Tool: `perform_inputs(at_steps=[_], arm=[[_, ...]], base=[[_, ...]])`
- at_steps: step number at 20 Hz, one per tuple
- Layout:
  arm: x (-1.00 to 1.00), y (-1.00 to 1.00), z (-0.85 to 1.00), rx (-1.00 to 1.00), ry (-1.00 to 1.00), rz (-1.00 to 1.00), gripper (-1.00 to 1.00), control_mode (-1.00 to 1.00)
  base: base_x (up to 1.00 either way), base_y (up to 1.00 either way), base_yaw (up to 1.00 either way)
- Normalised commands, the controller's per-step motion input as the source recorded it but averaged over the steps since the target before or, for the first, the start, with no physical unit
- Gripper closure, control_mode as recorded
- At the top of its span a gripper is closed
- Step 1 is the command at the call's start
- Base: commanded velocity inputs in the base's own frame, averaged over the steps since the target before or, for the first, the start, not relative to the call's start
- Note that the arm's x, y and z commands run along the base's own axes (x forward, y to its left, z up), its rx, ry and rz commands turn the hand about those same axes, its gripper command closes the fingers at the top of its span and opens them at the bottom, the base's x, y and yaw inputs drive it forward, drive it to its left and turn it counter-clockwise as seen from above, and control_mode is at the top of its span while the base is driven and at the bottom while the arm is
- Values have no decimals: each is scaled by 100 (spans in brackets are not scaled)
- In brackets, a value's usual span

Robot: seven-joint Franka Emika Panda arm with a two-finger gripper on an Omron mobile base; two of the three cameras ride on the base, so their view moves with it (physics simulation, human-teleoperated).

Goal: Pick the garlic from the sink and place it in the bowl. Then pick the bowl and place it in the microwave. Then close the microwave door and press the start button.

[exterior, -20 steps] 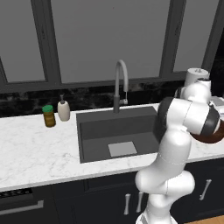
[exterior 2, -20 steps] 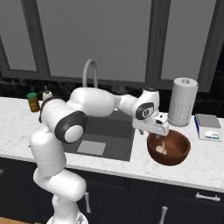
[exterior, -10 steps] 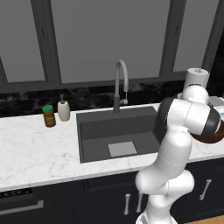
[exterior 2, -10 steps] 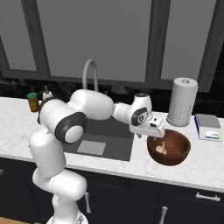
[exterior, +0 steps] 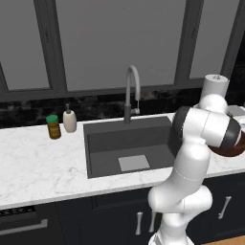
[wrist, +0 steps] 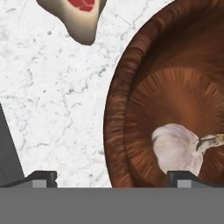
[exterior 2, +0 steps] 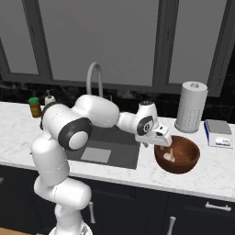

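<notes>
Inside the bowl (exterior 2: 178,158) lies the garlic (wrist: 177,148), beneath the wide-open, empty gripper (exterior 2: 160,144).

Glossy white arm (exterior 2: 69,137), dark joints

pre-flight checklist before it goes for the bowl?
1. Garlic in the bowl: ok, it lies on the bowl's bottom, off the sink.
2. Claw open: ok, tips stand wide apart, nothing between them.
3. Claw lined up on the bowl rim: ok, in the hand view the rim's near wall runs between the two tips.
4. Bowl upright on the counter: ok.
5. Clutter near the bowl: ok, the red-and-white block lies apart from the rim, and the paper towel roll stands behind it.
6. Microwave door open and path to it: cannot tell.
</notes>
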Motion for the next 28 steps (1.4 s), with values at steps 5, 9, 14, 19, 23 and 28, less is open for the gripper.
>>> perform_inputs(at_steps=[5,9,14,19,23,28], arm=[[0,0,-17,-2,0,0,-100,-100],[0,0,-11,-3,0,0,100,-100],[0,0,0,-3,-4,0,100,-100],[-22,2,8,-5,-18,0,100,-100],[-69,14,55,-11,-31,11,100,-100],[-65,35,55,-6,-17,23,100,-100]], base=[[0,0,0],[0,0,0],[0,0,0],[0,0,0],[0,0,0],[0,0,0]])
